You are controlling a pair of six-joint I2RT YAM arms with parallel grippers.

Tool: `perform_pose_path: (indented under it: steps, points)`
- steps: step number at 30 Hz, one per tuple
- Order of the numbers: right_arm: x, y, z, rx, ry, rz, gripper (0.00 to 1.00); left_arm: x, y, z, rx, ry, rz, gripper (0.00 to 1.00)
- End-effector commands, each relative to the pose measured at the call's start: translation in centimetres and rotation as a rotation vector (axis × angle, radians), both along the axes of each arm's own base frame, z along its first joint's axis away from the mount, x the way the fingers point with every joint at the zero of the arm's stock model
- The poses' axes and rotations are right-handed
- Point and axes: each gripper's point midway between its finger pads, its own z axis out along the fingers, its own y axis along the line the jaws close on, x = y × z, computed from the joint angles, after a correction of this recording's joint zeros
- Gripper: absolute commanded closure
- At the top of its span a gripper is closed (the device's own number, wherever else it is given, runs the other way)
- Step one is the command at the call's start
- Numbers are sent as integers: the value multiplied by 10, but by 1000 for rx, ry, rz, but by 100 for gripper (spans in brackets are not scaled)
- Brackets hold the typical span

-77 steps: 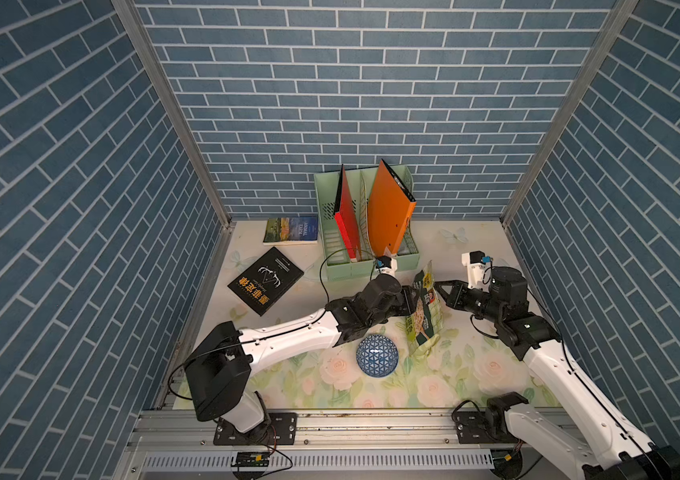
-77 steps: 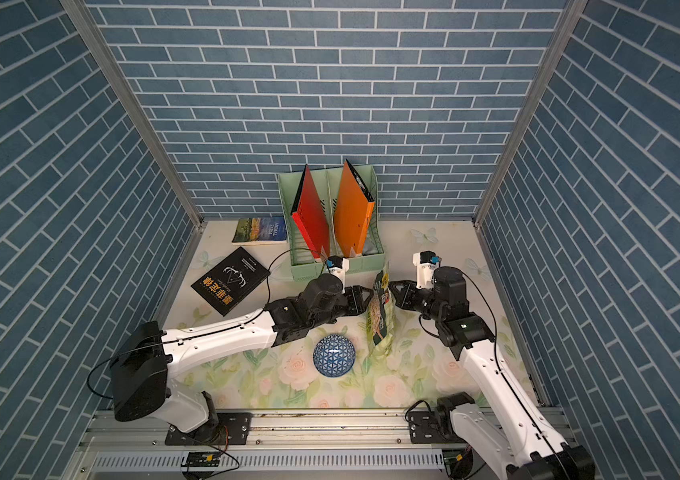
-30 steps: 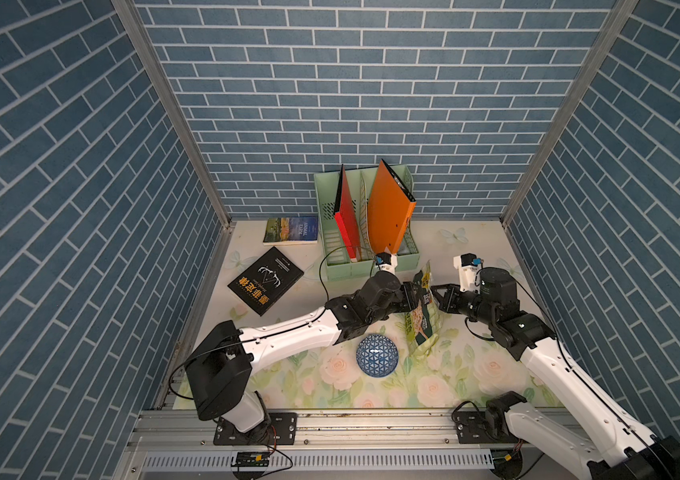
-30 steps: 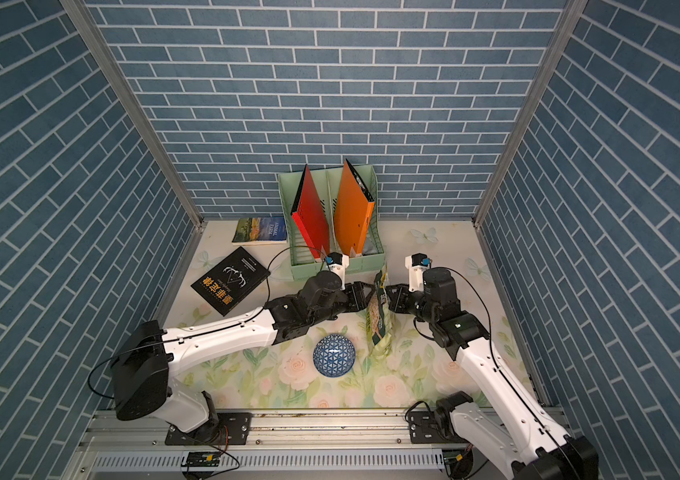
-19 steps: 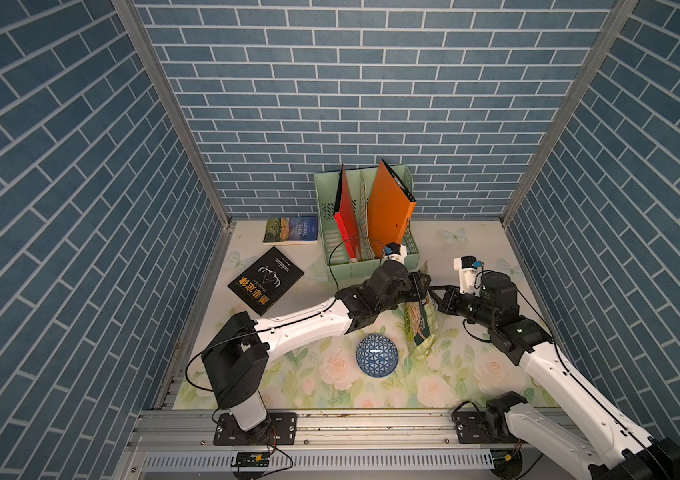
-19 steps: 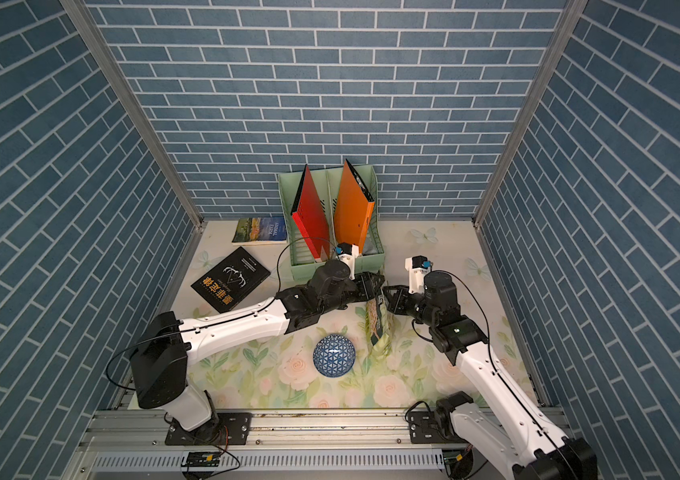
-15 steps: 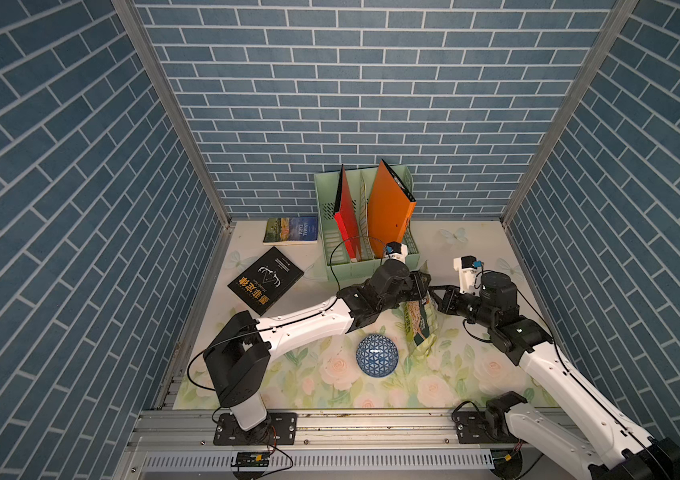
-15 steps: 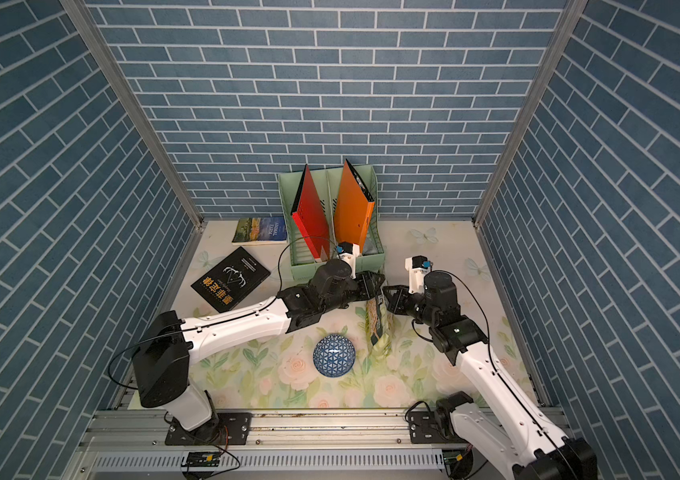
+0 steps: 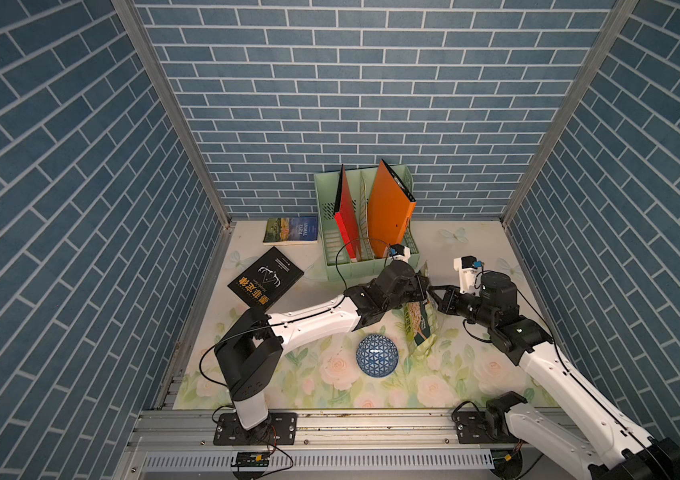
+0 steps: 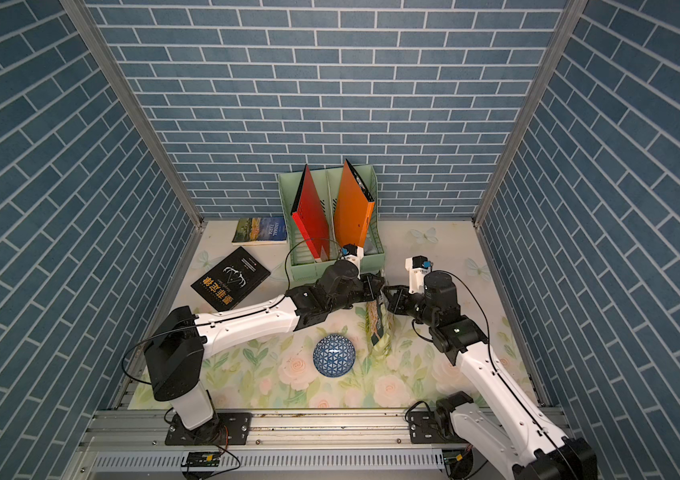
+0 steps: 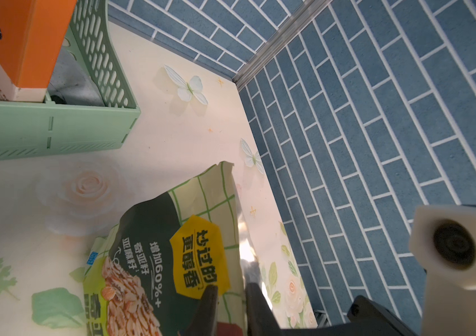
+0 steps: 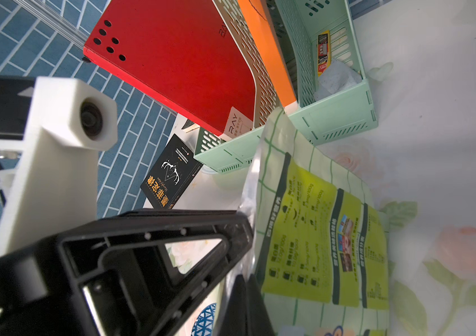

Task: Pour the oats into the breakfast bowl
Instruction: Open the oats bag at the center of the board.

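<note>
The green-and-cream oats pouch (image 9: 418, 322) stands upright on the floral mat, right of and behind the breakfast bowl (image 9: 377, 355). The bowl's blue-and-white triangle pattern shows like a dome in both top views. The oats themselves are hidden inside the pouch. My left gripper (image 11: 230, 285) reaches the pouch top from the left and is closing on its printed front wall, with silver lining showing beside one finger. From the right, my right gripper (image 12: 246, 276) is shut on the top of the pouch's back wall (image 12: 315, 232). The two grippers meet over the pouch's mouth (image 9: 427, 286).
A mint-green file rack (image 9: 365, 253) with a red folder (image 9: 346, 216) and an orange folder (image 9: 390, 208) stands just behind the grippers. A black book (image 9: 265, 279) and a second book (image 9: 292, 230) lie at the back left. Brick-patterned walls close in three sides.
My left arm has stretched further right to the pouch top, and its jaws are closing on the front wall. The right gripper has closed on the pouch, hardly moving.
</note>
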Motion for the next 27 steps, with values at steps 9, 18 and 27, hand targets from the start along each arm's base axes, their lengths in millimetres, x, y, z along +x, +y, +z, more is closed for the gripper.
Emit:
perform_pose_path:
  steps: [9,18,27]
  points:
    - [36,-62,20,-357,-76,-284,100,30,35,22,164,-66,130,100]
    - [74,-77,44,-357,-107,-374,100,32,54,43,103,-45,70,100]
    - [99,-71,57,-366,-153,-321,100,29,50,61,-17,10,28,100]
